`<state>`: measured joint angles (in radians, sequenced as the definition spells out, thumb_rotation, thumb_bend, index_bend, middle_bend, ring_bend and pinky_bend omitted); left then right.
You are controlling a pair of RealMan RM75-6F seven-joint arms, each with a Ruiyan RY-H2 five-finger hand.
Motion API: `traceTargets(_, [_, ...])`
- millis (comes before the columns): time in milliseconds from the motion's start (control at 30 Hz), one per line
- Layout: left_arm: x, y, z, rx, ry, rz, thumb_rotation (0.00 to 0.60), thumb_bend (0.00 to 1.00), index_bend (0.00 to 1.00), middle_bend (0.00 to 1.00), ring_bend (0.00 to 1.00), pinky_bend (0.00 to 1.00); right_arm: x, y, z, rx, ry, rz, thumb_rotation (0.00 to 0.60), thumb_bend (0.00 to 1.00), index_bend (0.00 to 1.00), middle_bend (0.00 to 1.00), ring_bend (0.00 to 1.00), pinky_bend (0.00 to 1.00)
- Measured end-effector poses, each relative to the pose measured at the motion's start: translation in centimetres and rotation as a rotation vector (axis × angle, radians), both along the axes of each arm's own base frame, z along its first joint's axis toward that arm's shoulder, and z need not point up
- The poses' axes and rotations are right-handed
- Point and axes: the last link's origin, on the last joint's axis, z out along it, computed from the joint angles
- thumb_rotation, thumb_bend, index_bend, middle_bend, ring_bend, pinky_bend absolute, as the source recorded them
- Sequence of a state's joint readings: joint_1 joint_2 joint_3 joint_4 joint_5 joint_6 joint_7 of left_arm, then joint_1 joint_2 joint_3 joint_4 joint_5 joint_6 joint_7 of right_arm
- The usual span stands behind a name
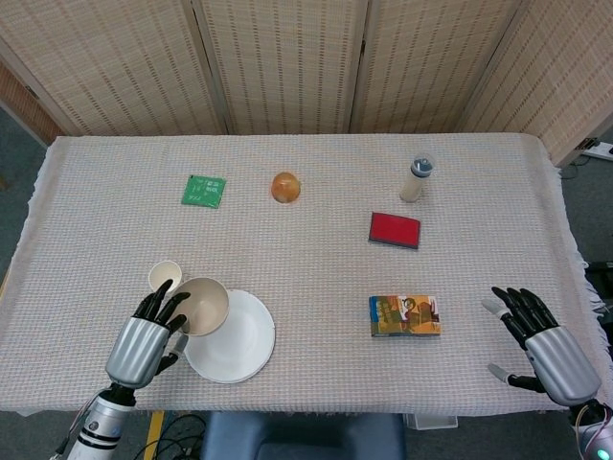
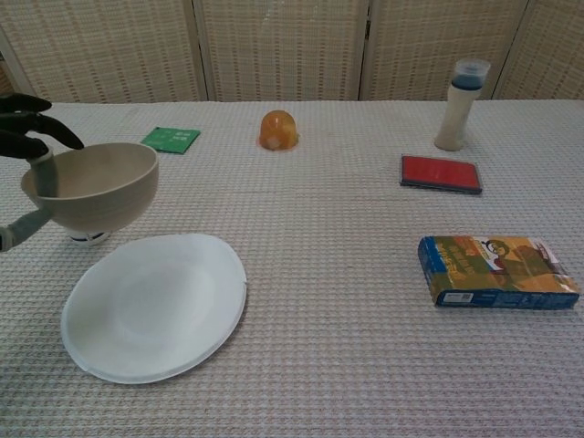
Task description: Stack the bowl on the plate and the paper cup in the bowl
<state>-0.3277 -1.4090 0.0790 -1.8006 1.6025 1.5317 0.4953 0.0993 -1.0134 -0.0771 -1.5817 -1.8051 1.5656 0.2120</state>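
My left hand (image 1: pixel 144 340) grips the beige bowl (image 1: pixel 201 305) by its rim and holds it in the air, over the left edge of the white plate (image 1: pixel 235 337). In the chest view the bowl (image 2: pixel 91 185) hangs left of the plate (image 2: pixel 155 306), with only my left hand's fingertips (image 2: pixel 27 135) showing at the frame's left edge. The paper cup (image 1: pixel 164 276) stands just behind the bowl; in the chest view only the cup's base (image 2: pixel 88 239) peeks out below the bowl. My right hand (image 1: pixel 544 345) hovers open at the table's front right, holding nothing.
A green packet (image 1: pixel 203 191), an orange round object (image 1: pixel 285 186) and a small bottle (image 1: pixel 416 178) lie toward the back. A red flat case (image 1: pixel 395 229) and a colourful box (image 1: pixel 404 315) sit right of centre. Wicker screens stand behind the table.
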Motion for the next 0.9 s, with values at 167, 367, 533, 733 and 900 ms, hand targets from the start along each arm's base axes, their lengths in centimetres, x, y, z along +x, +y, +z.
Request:
traceTargets(167, [-0.7,-0.4,-1.4,-0.035,-0.020,0.011,0.600,0.45,0.60,0.25,0.04,0.24,0.0,0.1,0.1,0.001,0.000,0.001,0.600,0.15,0.10,0.03,0.00,0.00])
traceTargets(367, [-1.1,-1.1,-2.6,-0.067,-0.058,0.013,0.600,0.45,0.60,0.25,0.05,0.24,0.0,0.3,0.2,-0.002,-0.002,0.007,0.600,0.15,0.10,0.03,0.00,0.00])
traceTargets(533, [-1.2,-1.4,-3.7,-0.087,-0.070,0.006,0.600,0.45,0.60,0.26,0.05,0.24,0.0,0.4,0.2,0.003,-0.003,0.016,0.600,0.15,0.09,0.03,0.00,0.00])
traceTargets(733, [-1.6,-1.0,-4.7,-0.106,-0.084,0.022,0.600,0.45,0.60,0.26,0.05,0.24,0.0,0.4,0.3,0.002,-0.005,0.018,0.600,0.15,0.09,0.03,0.00,0.00])
traceTargets(900, [-2.2,-0.6,-5.5,-0.126,-0.102,0.038,0.600,0.45,0.60,0.26,0.05,0.24,-0.1,0.4,0.4,0.003,-0.010,0.019,0.600,0.15,0.09,0.03,0.00,0.00])
